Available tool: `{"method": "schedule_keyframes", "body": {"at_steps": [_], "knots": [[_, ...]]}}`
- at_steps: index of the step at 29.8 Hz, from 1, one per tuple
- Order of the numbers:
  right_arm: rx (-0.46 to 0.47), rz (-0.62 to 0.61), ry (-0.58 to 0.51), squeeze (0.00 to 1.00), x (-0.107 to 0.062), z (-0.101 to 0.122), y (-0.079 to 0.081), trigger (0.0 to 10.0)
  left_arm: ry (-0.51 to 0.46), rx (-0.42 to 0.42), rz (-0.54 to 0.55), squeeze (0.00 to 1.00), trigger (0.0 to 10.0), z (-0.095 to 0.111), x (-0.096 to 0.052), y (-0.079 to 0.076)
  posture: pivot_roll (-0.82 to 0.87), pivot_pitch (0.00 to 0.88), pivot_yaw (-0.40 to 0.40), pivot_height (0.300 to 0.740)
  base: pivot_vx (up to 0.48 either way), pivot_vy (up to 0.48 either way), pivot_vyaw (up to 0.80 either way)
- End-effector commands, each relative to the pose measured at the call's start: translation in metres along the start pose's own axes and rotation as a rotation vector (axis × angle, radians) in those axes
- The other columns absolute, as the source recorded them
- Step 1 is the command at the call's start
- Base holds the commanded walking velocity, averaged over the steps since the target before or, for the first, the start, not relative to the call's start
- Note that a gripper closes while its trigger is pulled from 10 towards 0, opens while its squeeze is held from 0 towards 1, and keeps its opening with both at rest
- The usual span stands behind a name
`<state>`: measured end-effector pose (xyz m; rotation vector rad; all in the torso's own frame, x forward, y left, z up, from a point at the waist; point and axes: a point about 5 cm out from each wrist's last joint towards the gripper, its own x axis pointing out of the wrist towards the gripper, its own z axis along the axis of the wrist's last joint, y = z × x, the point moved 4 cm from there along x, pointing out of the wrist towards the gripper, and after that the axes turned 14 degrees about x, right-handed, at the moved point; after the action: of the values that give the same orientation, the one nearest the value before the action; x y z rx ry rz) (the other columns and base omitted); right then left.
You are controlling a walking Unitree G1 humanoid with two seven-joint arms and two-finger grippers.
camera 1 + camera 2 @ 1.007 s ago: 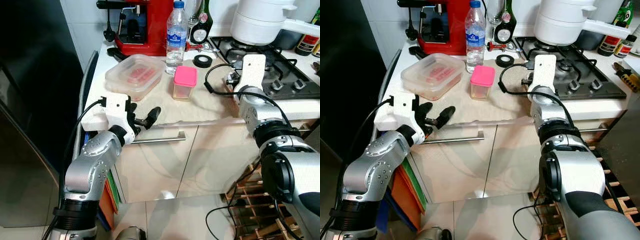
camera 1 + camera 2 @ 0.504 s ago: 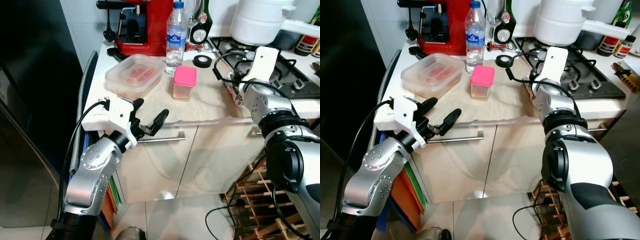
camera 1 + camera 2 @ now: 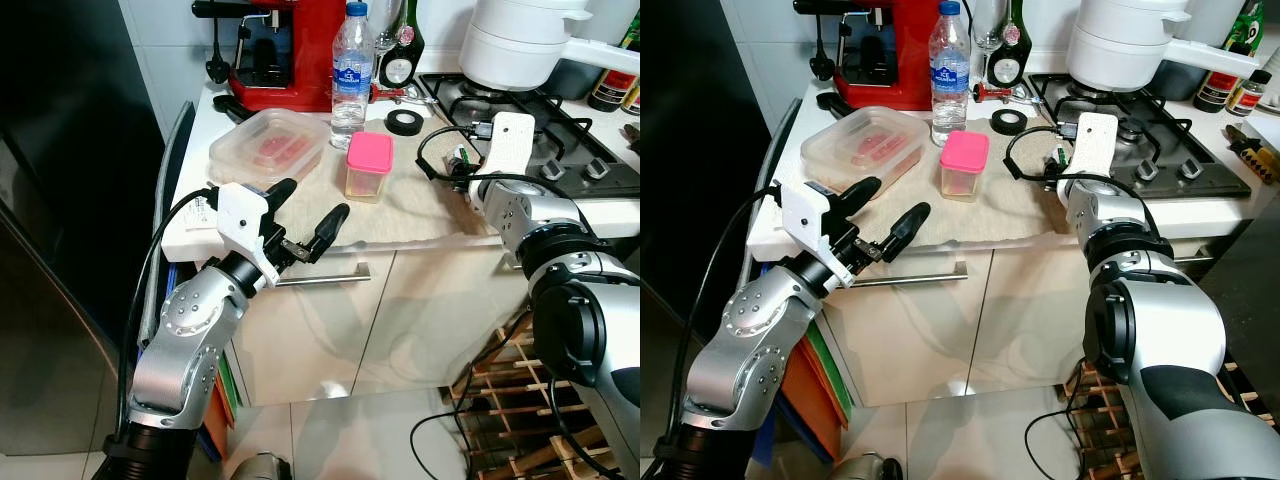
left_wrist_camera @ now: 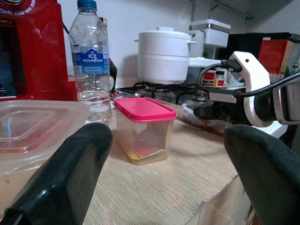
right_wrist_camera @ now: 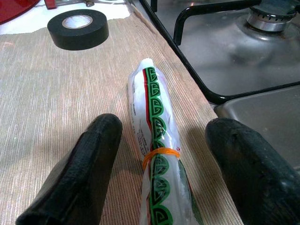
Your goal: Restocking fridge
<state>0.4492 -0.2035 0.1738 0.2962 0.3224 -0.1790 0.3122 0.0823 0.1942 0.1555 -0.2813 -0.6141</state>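
A rolled white packet with green and red print (image 5: 157, 154), bound by an orange rubber band, lies on the beige mat (image 3: 400, 215) at the mat's 3 o'clock edge, just beside the hob (image 3: 545, 130). The right gripper (image 5: 164, 173) sits low over it with its two black fingers (image 5: 79, 173) spread wide, one on either side of the packet and not touching it. At the packet's 11 o'clock on the mat lies a roll of black tape (image 5: 78, 29). Toward 9 o'clock across the mat stands a small clear tub with a pink lid (image 3: 369, 165), and at 10 o'clock from that a larger clear lidded container (image 3: 268, 150) with something red inside. A water bottle (image 3: 350, 70) stands upright at 12 o'clock from the pink-lidded tub, in front of a red coffee machine (image 3: 285, 50). A white pot (image 3: 525, 40) rests on the hob's far burner. The left gripper (image 3: 305, 215) hangs off the front edge of the counter at the tub's 7 o'clock, fingers wide apart and holding nothing, above the cabinet handle (image 3: 320, 278).
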Motion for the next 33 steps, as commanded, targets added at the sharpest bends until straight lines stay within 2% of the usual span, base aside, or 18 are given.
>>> {"method": "schedule_keyframes", "body": {"at_steps": [1, 8, 16, 17, 18, 19, 20, 27, 33], "knots": [[0.007, -0.023, 0.035, 0.0, 0.0, -0.008, -0.009, 10.0, -0.013, -0.003, 0.006, 0.0, 10.0, 0.004, 0.001, 0.002, 0.18, 0.019, -0.022, 0.74, 0.0, 0.0, 0.0], [0.086, -0.041, 0.075, 0.0, 0.0, -0.018, -0.016, 10.0, -0.006, -0.015, 0.012, 0.0, 10.0, 0.004, 0.004, 0.004, 0.18, 0.019, -0.02, 0.74, 0.0, 0.0, 0.0], [0.082, -0.044, 0.097, 0.0, 0.0, -0.026, -0.018, 10.0, 0.005, -0.049, 0.027, 0.0, 10.0, 0.004, 0.006, 0.006, 0.18, 0.021, -0.021, 0.74, 0.0, 0.0, 0.0], [0.082, -0.043, 0.1, 0.0, 0.0, -0.027, -0.018, 9.1, 0.006, -0.052, 0.029, 0.0, 10.0, 0.004, 0.006, 0.006, 0.18, 0.022, -0.021, 0.74, 0.0, 0.0, 0.0], [0.081, -0.044, 0.102, 0.0, 0.0, -0.029, -0.019, 3.9, 0.013, -0.047, 0.028, 0.0, 10.0, 0.003, 0.007, 0.006, 0.18, 0.022, -0.022, 0.74, 0.0, 0.0, 0.0], [0.082, -0.045, 0.104, 0.0, 0.0, -0.03, -0.019, 3.9, 0.018, -0.043, 0.026, 0.0, 10.0, 0.002, 0.007, 0.006, 0.18, 0.022, -0.022, 0.74, 0.0, 0.0, 0.0], [0.083, -0.041, 0.107, 0.0, 0.0, -0.031, -0.018, 0.0, 0.019, -0.047, 0.027, 0.0, 10.0, 0.002, 0.007, 0.006, 0.18, 0.024, -0.021, 0.74, 0.0, 0.0, 0.0], [0.097, -0.012, 0.126, 0.0, 0.0, -0.038, -0.013, 0.0, 0.029, -0.087, 0.04, 0.0, 10.0, 0.002, 0.009, 0.008, 0.18, 0.024, -0.02, 0.74, 0.0, 0.0, 0.0], [0.099, -0.007, 0.131, 0.0, 0.0, -0.041, -0.012, 0.0, 0.049, -0.086, 0.028, 0.0, 10.0, -0.002, 0.009, 0.006, 0.18, 0.023, -0.018, 0.74, 0.0, 0.0, 0.0]]}}
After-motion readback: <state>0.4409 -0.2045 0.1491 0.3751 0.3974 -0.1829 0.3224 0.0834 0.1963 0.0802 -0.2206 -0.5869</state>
